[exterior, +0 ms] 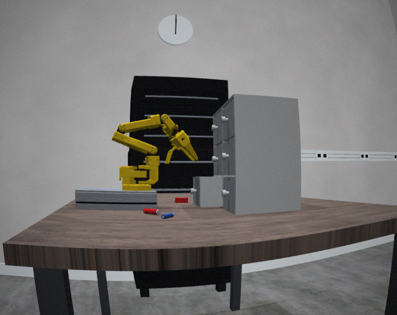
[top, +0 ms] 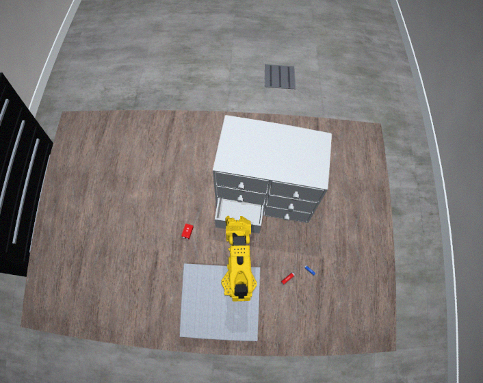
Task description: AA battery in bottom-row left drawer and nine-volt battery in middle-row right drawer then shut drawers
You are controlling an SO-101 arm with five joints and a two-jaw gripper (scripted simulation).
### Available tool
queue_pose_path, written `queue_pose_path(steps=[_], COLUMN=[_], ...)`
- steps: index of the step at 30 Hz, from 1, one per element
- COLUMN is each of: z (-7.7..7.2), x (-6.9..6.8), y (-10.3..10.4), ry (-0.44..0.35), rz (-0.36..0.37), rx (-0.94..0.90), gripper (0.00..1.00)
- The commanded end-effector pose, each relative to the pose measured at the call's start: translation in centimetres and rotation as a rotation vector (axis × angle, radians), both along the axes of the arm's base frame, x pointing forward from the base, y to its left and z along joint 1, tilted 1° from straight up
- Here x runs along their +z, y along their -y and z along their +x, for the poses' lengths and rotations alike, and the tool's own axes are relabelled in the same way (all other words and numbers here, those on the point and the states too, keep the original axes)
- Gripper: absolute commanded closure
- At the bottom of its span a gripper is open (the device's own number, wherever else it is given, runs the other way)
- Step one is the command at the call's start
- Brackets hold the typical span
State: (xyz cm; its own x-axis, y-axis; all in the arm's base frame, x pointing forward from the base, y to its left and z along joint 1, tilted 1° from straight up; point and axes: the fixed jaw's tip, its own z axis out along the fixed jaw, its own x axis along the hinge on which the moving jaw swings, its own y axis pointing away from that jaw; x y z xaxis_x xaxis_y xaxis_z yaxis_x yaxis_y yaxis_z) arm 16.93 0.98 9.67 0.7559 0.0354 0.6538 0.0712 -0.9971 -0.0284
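Note:
The grey chest point(top: 272, 159) stands on the table, two drawers wide and three rows high. Its bottom left drawer point(top: 238, 214) is pulled out; it shows in the side view point(exterior: 208, 191) too. I see nothing inside it. The other drawers are shut. The red nine-volt battery point(top: 187, 230) lies on the table left of the drawer. A red cylindrical battery point(top: 288, 278) and a smaller blue one point(top: 310, 270) lie right of the arm. My gripper point(exterior: 180, 158) hangs above the drawer's front edge, at about middle-row height, jaws apart and empty.
The arm's base stands on a grey plate point(top: 220, 303) near the table's front edge. A black cabinet point(top: 9, 173) stands off the table at the left.

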Motion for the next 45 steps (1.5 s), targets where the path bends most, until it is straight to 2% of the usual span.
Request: queue_pose_path(steps=[1,5,20,22,37,39,45], z=[-0.05,-0.05,-0.26,-0.26,-0.44,-0.44,-0.5], x=[0.05,0.05,-0.13,-0.13,-0.28,-0.28,-0.33], y=[0.01,0.01,0.16,0.16,0.21,0.21,0.2], ry=[-0.006,-0.006,-0.03,-0.03,-0.051,-0.051,-0.059], rz=[-0.004,-0.004,0.234,0.234,0.472,0.472,0.568], rx=[0.005,0.005,-0.284,-0.284,-0.573,-0.573,-0.688], gripper=[0.79,0.79,0.79,0.79,0.79,0.79,0.79])
